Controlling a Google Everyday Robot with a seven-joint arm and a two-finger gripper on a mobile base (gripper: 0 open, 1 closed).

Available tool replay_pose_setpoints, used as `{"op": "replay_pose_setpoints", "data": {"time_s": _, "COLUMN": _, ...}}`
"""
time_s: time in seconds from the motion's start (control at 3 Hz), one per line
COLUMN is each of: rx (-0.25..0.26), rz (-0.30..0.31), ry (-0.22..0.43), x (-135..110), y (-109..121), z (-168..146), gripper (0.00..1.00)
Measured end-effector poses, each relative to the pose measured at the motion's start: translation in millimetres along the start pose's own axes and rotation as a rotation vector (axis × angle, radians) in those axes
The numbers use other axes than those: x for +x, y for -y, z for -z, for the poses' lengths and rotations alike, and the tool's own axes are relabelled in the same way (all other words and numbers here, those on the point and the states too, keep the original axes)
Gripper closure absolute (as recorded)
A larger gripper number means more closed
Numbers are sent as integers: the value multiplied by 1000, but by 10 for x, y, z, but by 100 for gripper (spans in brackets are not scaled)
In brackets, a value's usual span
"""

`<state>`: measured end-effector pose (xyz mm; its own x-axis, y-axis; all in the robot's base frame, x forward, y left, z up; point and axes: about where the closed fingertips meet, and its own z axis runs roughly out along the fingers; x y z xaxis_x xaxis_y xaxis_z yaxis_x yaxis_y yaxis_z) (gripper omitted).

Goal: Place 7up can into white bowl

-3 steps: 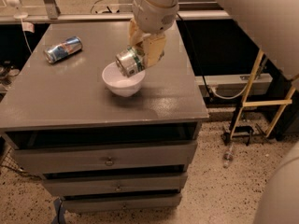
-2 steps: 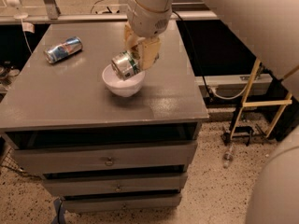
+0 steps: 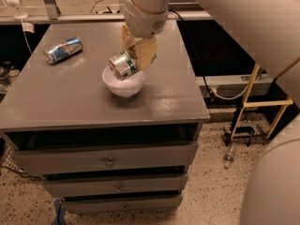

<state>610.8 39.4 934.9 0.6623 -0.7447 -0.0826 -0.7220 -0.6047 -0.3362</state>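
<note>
Gripper: two-finger tan gripper (image 3: pixel 132 60) hung over the middle of the cabinet top, opening around the small silver drink can with the green and white label (image 3: pixel 123 65).
Far left: blue and silver can (image 3: pixel 63 49) lay on its side near the back left of the grey cabinet top (image 3: pixel 56 97), well apart from the work and no part of it.
7up can: tilted, its end turned toward the camera, right over the plain round white bowl (image 3: pixel 123 84); whether it touched the rim could not be told.
Bowl: sat upright just under the can, near the middle of the grey top.
Step in hand: lowering and letting go, by my judgement.
Doing it well: the can looked best brought lower and centred over the hollow before the fingers parted further, since a tilted can dropped from height could roll out or tip the bowl.
Right side: bare grey top toward the cabinet's edge gave room to withdraw straight up.
</note>
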Motion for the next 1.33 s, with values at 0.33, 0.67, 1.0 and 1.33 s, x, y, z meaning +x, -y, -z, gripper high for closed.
{"op": "replay_pose_setpoints", "data": {"time_s": 0.33, "rx": 2, "rz": 1, "ry": 1, "x": -4, "y": 9, "z": -12, "gripper": 51}}
{"op": "replay_pose_setpoints", "data": {"time_s": 0.67, "rx": 4, "rz": 2, "ry": 1, "x": -8, "y": 19, "z": -27, "gripper": 29}}
{"op": "replay_pose_setpoints", "data": {"time_s": 1.0, "rx": 5, "rz": 3, "ry": 2, "x": -13, "y": 28, "z": -42, "gripper": 5}}
{"op": "replay_pose_setpoints", "data": {"time_s": 1.33, "rx": 6, "rz": 3, "ry": 3, "x": -16, "y": 34, "z": -52, "gripper": 0}}
